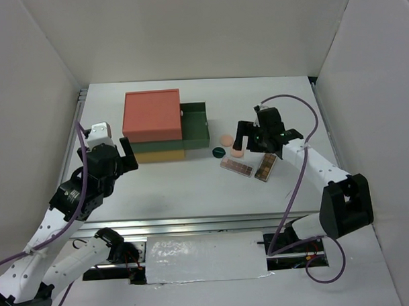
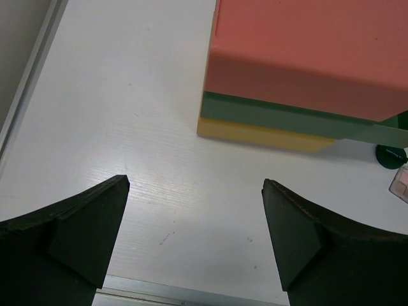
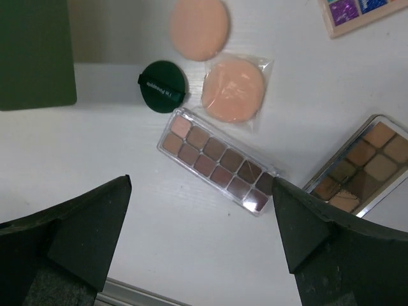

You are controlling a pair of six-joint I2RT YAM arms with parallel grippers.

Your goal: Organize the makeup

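Note:
The makeup lies right of the middle of the table. In the right wrist view I see two peach puffs (image 3: 199,27) (image 3: 233,89), one in a clear wrapper, a dark-green disc (image 3: 164,87), a long brownish palette (image 3: 217,160), a second one (image 3: 363,162) and a corner of a small palette (image 3: 357,13) with purple pans. My right gripper (image 3: 201,183) (image 1: 261,141) hovers open and empty above them. My left gripper (image 2: 195,185) (image 1: 129,155) is open and empty over bare table left of the drawer box. No green tube shows.
The stacked orange, green and yellow drawer box (image 1: 153,124) (image 2: 306,57) stands at the back left. Its green drawer (image 1: 195,124) (image 3: 35,54) is pulled out to the right, beside the puffs. White walls enclose the table on three sides.

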